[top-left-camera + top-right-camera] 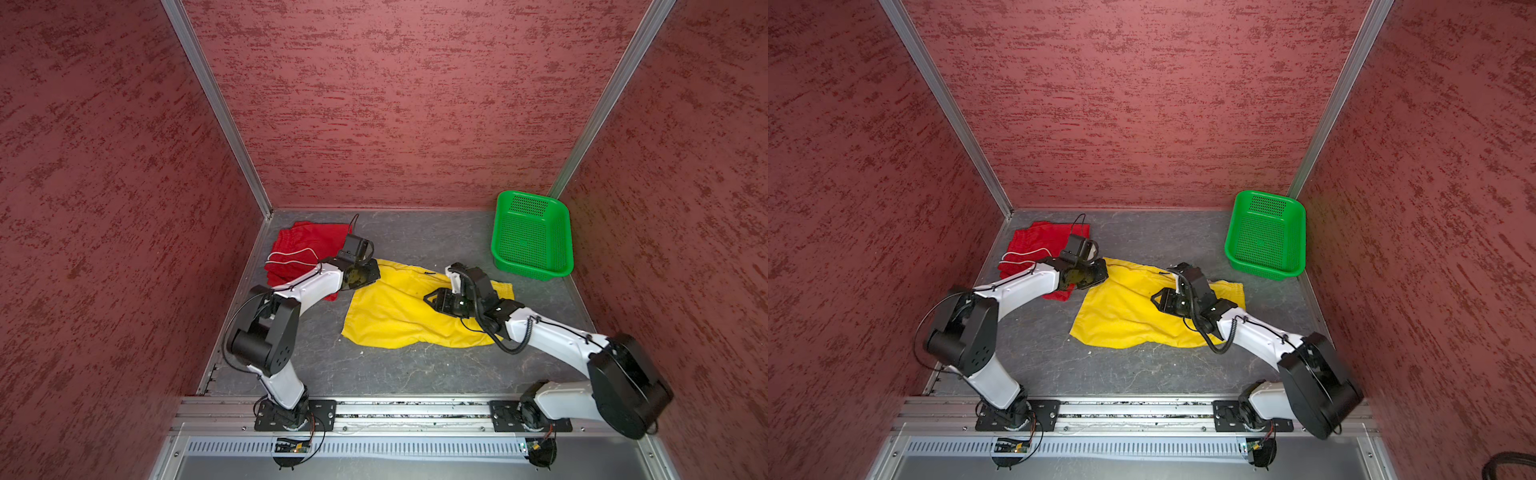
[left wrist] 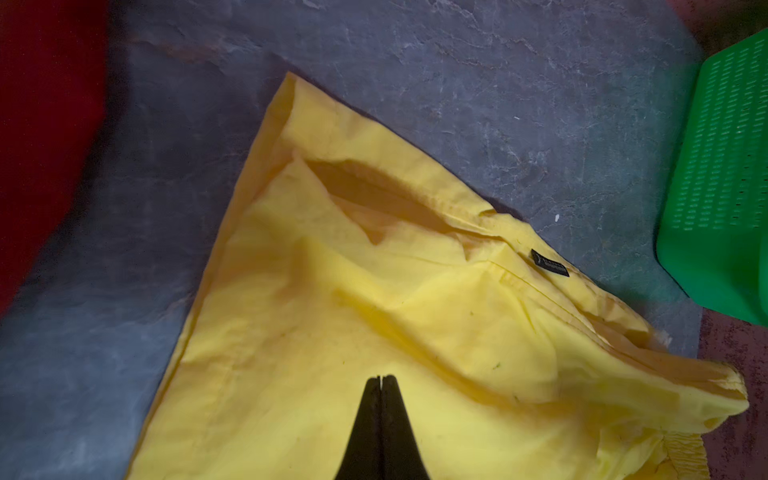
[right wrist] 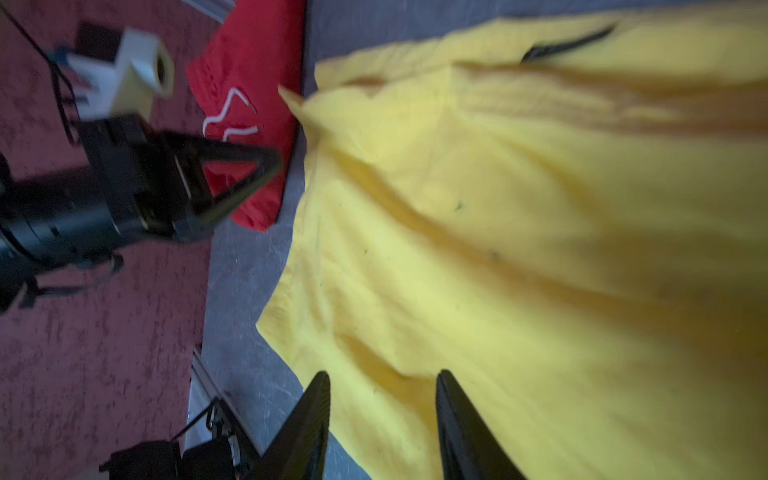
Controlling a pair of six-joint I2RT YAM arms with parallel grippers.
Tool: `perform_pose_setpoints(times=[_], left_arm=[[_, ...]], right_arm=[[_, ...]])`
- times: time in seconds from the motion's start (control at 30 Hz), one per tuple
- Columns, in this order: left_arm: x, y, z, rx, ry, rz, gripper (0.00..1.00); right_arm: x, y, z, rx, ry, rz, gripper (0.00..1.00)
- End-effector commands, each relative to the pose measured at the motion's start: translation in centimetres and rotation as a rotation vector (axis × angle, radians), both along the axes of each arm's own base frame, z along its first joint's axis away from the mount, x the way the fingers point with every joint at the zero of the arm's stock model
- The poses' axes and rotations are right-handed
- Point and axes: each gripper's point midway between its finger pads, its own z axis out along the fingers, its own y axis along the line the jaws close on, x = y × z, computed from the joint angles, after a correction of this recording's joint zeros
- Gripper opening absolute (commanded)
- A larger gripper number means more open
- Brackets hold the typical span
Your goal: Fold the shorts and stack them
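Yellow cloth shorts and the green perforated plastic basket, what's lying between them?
Nothing: only a bare strip of grey tabletop separates the yellow cloth shorts from the green perforated plastic basket, shown best in the left wrist view.

Bare tabletop up front; green basket far-right corner.

2 high top views look down; 2 wrist views closely share the yellow shorts.
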Motion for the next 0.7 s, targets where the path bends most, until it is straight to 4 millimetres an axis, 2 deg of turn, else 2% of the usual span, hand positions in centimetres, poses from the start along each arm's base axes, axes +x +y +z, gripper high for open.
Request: perform_pose_setpoints(times=[0.0, 0.17, 0.27, 0.4, 0.47, 0.53, 0.6, 0.67], left_arm=[[1.5, -1.7, -1.1, -0.012, 0.006, -0.041, 0.0], [4.4, -2.2, -2.5, 0.002, 0.007, -0.02, 0.0], [6.4, -2.0, -3.3, 0.003, 0.013, 0.002, 0.0], [8.8, -1.1, -4.5, 0.016, 0.016, 0.037, 0.0], [9.7, -0.6, -5.0, 0.026, 0.028, 0.045, 0.0], [10.4, -0.3, -5.3, 0.038, 0.031, 0.045, 0.0], [10.9, -0.2, -4.7, 0.034, 0.023, 0.045, 0.02], [11.0, -0.2, -3.3, 0.026, 0.002, 0.042, 0.03]], right_arm=[[0.5, 2.2, -0.6, 0.035, 0.013, 0.01, 0.41], [-1.1, 2.3, -5.1, 0.013, 0.109, 0.015, 0.33], [-3.4, 2.0, -7.6, -0.024, 0.177, 0.036, 0.28], [-6.9, 1.0, -9.9, -0.086, 0.249, 0.048, 0.26], [-8.0, 0.4, -10.3, -0.091, 0.265, 0.036, 0.26], [-8.2, 0.0, -10.2, -0.09, 0.259, 0.02, 0.27], [-7.3, 0.3, -9.3, -0.097, 0.227, 0.011, 0.35], [-5.7, 1.2, -7.5, -0.094, 0.178, 0.01, 0.42]])
